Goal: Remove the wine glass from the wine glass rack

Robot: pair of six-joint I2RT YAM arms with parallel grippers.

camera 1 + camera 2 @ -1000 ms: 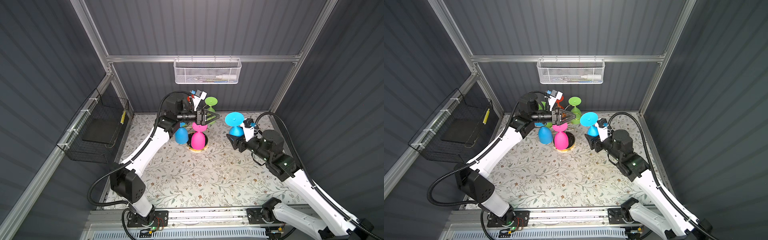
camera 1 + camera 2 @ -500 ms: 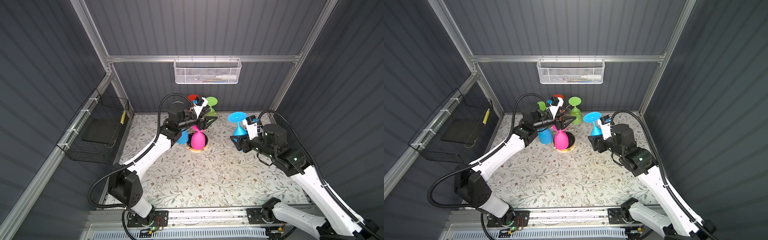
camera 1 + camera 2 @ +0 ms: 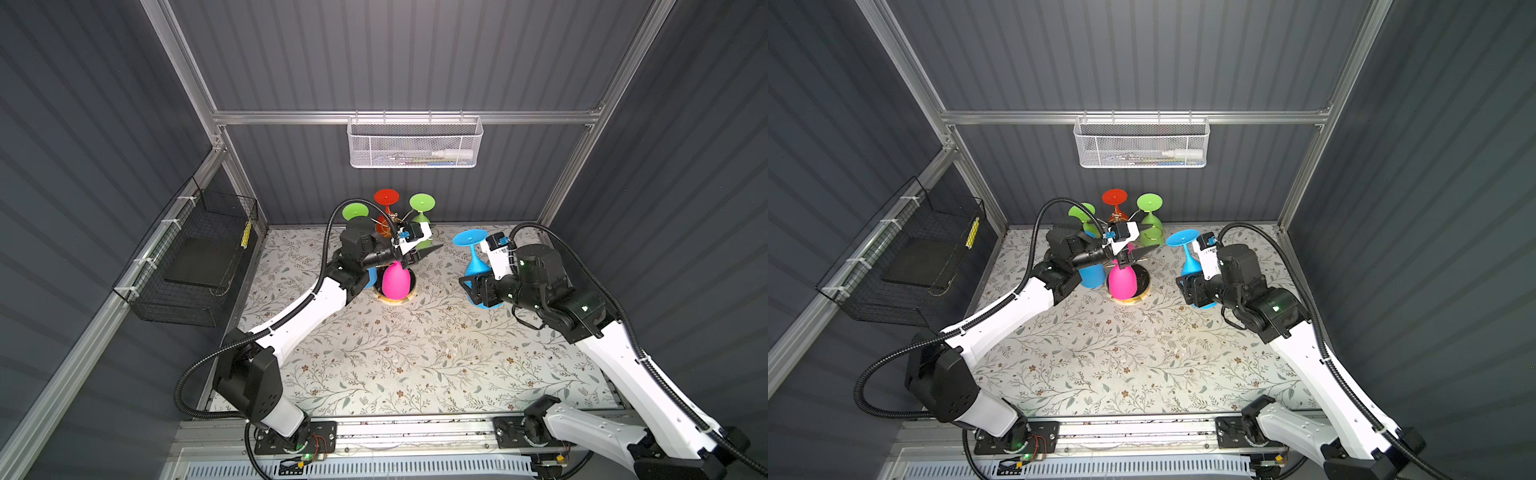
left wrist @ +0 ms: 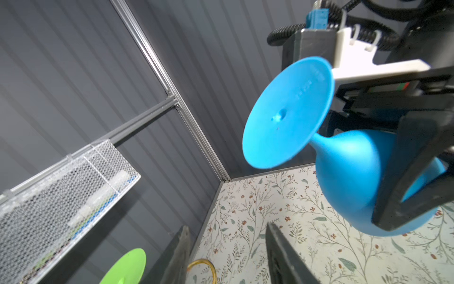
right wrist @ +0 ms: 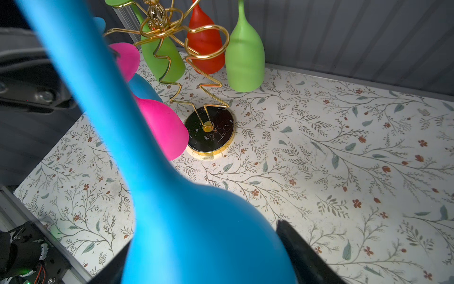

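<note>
Table mat (image 3: pixel 415 353) first: your wine glass rack (image 5: pixel 216 137) stands at its 12 o'clock. Off it, at the rack's 3 o'clock, your right gripper (image 3: pixel 482 296) pinches the blue wine glass (image 3: pixel 473 266) by the bowl, as before. Your left gripper (image 3: pixel 424 254), above the pink glass (image 3: pixel 395 280), has narrowed since a second ago; jaws apart, nothing between.

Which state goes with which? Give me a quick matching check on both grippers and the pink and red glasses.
1 right gripper
2 left gripper
3 pink wine glass
4 red wine glass

A hangs at the wine glass rack's back
B shut on the blue wine glass, off the rack
C open, empty, at the rack
D hangs at the rack's front

Pairs: 1-B, 2-C, 3-D, 4-A
</note>
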